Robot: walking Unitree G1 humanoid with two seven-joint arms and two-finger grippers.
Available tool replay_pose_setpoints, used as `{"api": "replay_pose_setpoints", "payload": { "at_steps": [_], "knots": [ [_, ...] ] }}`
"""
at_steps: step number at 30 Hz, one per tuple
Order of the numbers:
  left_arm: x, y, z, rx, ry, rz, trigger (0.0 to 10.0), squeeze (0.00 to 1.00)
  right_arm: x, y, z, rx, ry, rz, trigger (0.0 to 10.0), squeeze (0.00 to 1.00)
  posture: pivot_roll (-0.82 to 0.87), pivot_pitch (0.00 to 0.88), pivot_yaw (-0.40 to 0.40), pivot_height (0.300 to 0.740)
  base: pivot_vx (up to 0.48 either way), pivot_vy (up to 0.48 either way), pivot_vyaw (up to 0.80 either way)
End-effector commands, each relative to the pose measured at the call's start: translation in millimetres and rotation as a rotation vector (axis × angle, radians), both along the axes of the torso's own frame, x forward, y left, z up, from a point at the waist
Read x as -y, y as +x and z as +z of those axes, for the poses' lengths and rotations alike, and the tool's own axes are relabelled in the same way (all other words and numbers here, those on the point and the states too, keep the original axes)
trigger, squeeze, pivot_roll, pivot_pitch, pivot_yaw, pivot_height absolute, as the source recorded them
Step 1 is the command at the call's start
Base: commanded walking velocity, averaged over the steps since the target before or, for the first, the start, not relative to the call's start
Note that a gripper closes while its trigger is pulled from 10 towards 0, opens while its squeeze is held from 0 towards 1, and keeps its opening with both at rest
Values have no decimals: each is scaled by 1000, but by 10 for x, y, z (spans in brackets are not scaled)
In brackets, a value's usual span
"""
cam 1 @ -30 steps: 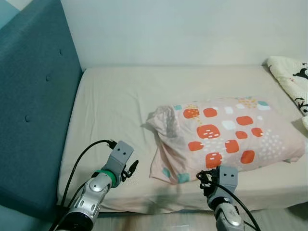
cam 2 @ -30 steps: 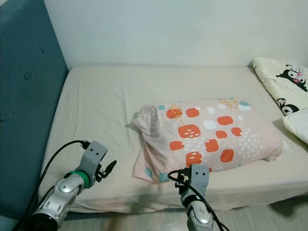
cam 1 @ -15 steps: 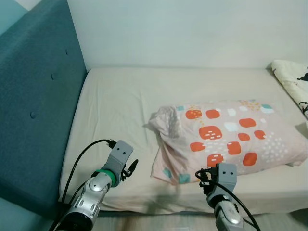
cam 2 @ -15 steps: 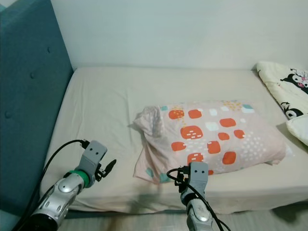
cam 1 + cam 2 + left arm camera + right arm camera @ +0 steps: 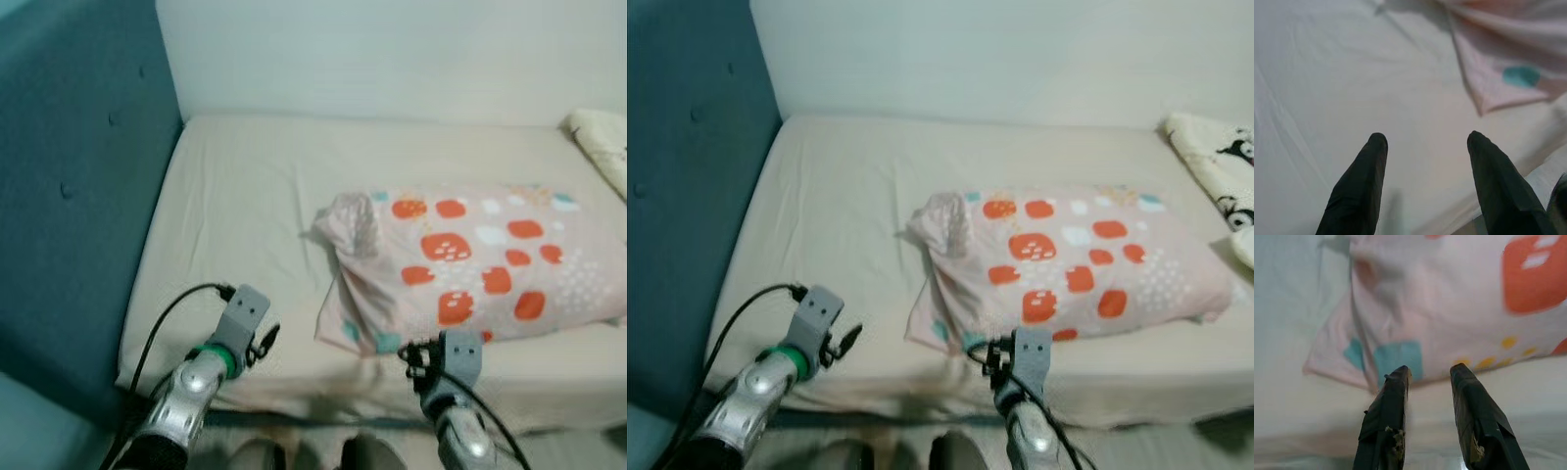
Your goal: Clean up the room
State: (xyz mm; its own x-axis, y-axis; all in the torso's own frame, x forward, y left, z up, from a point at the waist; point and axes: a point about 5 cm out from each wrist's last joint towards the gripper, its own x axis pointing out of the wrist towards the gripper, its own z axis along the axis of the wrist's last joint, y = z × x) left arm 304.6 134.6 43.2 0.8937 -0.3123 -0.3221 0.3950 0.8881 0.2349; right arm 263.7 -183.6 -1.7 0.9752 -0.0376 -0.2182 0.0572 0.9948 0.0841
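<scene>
A pink pillow [image 5: 470, 264] with orange and teal patches lies on the right half of the beige bed [image 5: 245, 206], its crumpled open end towards the middle. My left gripper [image 5: 266, 338] hovers open over the bed's front edge, left of the pillow, and its two black fingers [image 5: 1359, 191] stand wide apart above bare sheet. My right gripper [image 5: 413, 356] is low at the front edge, just before the pillow's near corner [image 5: 1396, 355]. Its fingers [image 5: 1388, 421] are open with a narrower gap and nothing between them.
A teal padded headboard [image 5: 69, 176] rises along the bed's left side and a white wall [image 5: 392, 49] runs behind. A cream blanket [image 5: 1220, 171] with black cartoon figures lies at the far right. My feet [image 5: 260, 455] stand on the floor by the bed's front edge.
The whole picture has shifted: the camera has tipped down, and my feet have come into view at the bottom. Both grippers have moved lower and the pillow has not moved.
</scene>
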Motion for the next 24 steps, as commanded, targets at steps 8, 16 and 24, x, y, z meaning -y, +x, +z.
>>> {"api": "replay_pose_setpoints", "payload": {
  "at_steps": [8, 16, 24],
  "knots": [
    [7, -14, -24, -15, 4, -2, 10000, 0, 141, 26, 97, 68, 28, -71, 10000, 220, 51, 90, 22, 615, 0, 0, 0],
    [38, 52, 121, 42, -31, 6, 10000, 0, 395, 163, 483, 290, 49, -185, 10000, 1000, 49, 95, 27, 615, 0, 0, 0],
    [149, 184, 416, 132, -72, -24, 10000, 0, 634, 105, 416, 348, 596, -429, 10000, 1000, 76, 115, 47, 615, 0, 0, 0]
  ]
}}
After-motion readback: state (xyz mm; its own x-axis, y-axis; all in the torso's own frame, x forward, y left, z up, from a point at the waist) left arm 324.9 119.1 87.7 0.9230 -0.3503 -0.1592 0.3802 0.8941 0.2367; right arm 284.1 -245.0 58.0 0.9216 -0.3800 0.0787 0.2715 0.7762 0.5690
